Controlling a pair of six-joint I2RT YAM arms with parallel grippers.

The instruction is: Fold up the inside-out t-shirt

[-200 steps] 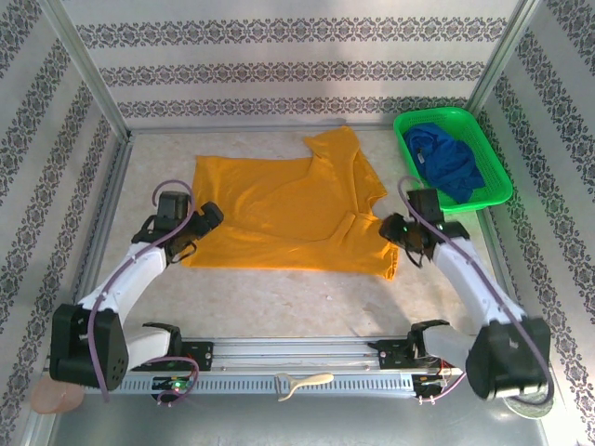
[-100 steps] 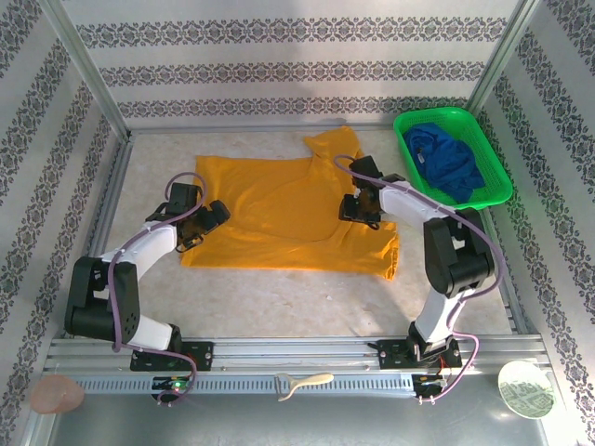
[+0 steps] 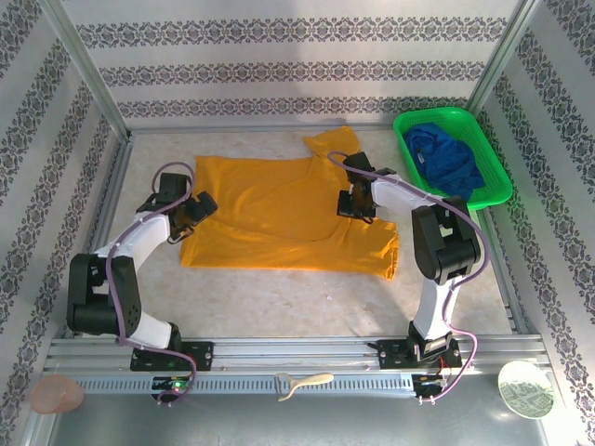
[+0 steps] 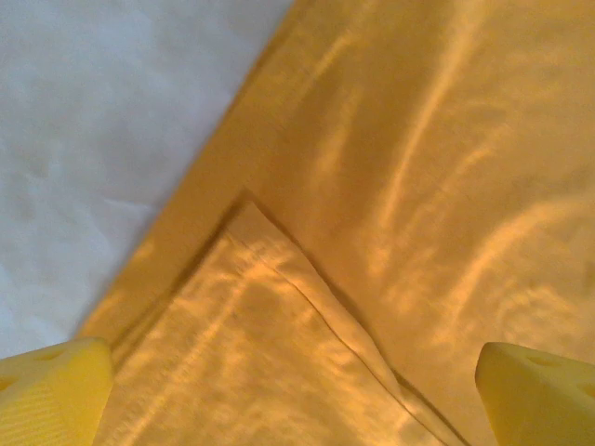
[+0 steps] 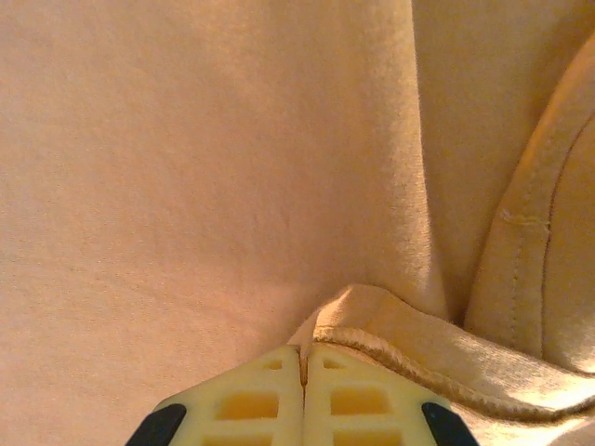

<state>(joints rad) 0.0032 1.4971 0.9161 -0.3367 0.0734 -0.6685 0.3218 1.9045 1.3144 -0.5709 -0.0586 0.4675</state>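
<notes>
The inside-out t-shirt (image 3: 270,209) lies spread flat on the table, orange-yellow and wrinkled, with one sleeve pointing to the back. My left gripper (image 3: 198,206) hovers open over its left edge. In the left wrist view its yellow fingertips (image 4: 51,395) stand far apart over the t-shirt (image 4: 418,167), where a hemmed corner (image 4: 279,269) lies folded over. My right gripper (image 3: 348,204) rests on the shirt's right part, near the sleeve. In the right wrist view this gripper (image 5: 304,358) is shut, pinching a raised hemmed edge of the t-shirt (image 5: 186,167).
A green basket (image 3: 490,198) holding a dark blue garment (image 3: 446,160) stands at the back right, close to the right arm. Bare table (image 4: 84,111) lies left of the shirt. A metal rail (image 3: 297,353) runs along the near edge, metal posts at the sides.
The right arm swung from the shirt's right edge onto its right part, then its jaws closed on the fabric. The left gripper shifted slightly back and left, staying open.
</notes>
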